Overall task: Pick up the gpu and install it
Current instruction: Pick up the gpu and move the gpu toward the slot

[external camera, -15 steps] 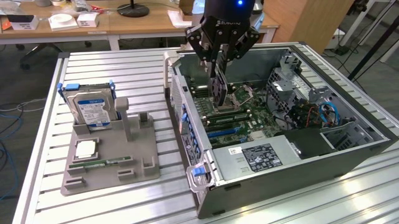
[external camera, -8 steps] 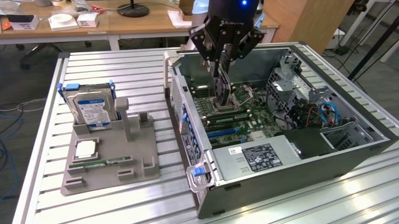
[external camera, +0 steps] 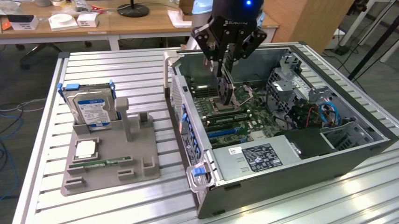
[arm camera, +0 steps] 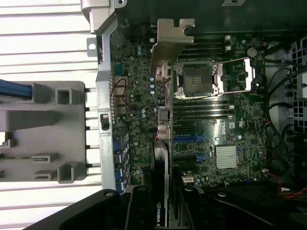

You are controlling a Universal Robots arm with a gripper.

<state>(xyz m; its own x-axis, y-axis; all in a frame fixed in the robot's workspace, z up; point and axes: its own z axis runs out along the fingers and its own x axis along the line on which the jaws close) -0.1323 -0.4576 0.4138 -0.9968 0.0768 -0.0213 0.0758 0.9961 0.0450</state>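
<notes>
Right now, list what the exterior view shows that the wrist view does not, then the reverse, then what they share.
Exterior view: the labelled face of a hard drive standing in the grey parts holder, a CPU chip and a memory stick lying on it, and the case's power supply.
Wrist view: the silvery bracket of the gpu seen end-on, and a green logo on the card's edge.
Both: the gripper shut on the gpu, holding it upright above the motherboard, beside the CPU socket.
</notes>
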